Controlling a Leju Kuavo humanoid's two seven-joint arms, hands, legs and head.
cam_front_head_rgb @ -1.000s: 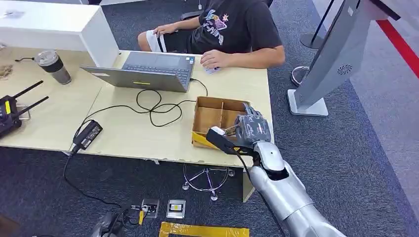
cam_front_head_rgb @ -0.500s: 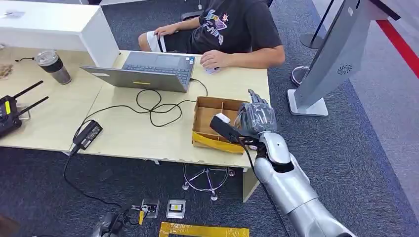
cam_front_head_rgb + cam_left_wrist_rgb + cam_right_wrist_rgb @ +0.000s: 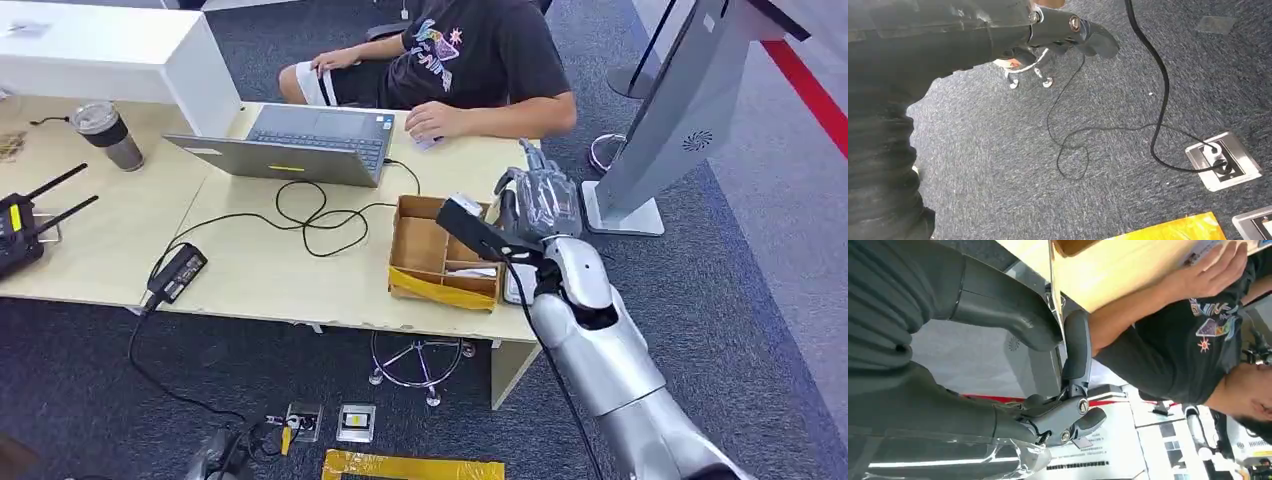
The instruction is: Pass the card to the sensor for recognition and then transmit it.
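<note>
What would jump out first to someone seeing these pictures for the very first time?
The silver right arm rises from the lower right, its right hand lifted above the desk's right end beside an open cardboard box. The right wrist view shows a thin card pinched edge-on between thumb and finger. Behind the desk a seated person rests a hand by a grey laptop, and a tall grey stand slants up on the carpet at the right.

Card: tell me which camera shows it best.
Right wrist view: the card is seen edge-on, pinched between thumb and fingers. In the head view the right hand covers it; the left wrist view faces carpet.
</note>
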